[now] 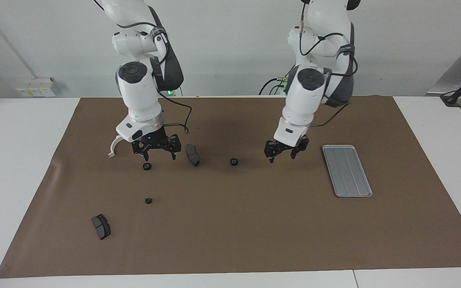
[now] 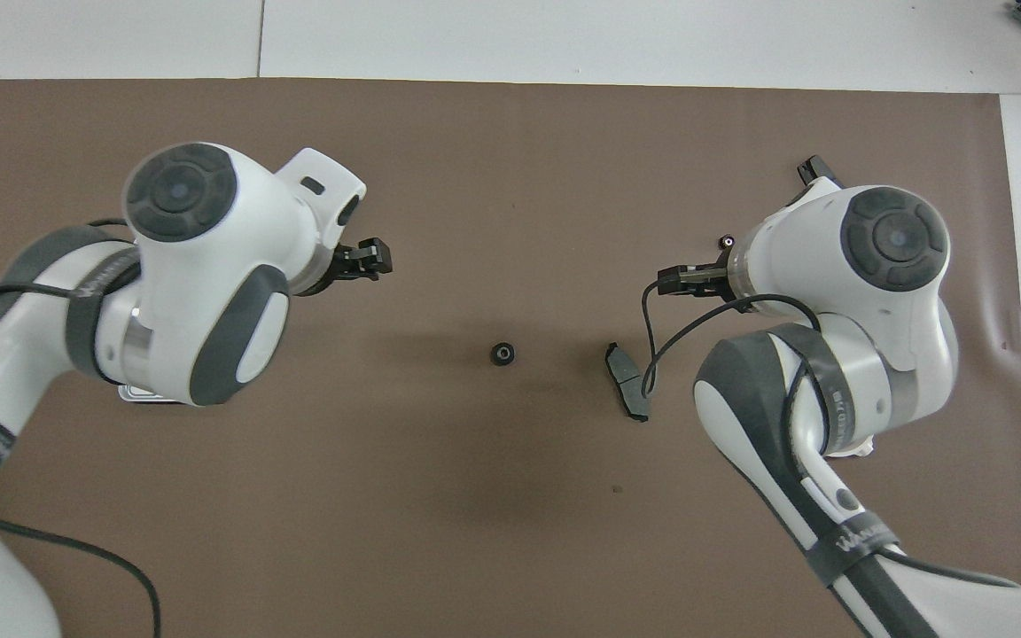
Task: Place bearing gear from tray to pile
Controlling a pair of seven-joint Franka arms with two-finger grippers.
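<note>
Tray (image 1: 347, 171) bare, hidden overhead by left arm

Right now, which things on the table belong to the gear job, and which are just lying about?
Job: tray, bare; three gears; pile's pads and bracket; left gripper; right gripper.
Lying about: brown mat.

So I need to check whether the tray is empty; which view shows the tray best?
The facing view: the tray lies fully in sight toward the left arm's end of the table, ridged floor bare, no part on it. In the overhead view the left arm covers nearly all of it; only a corner shows.
</note>
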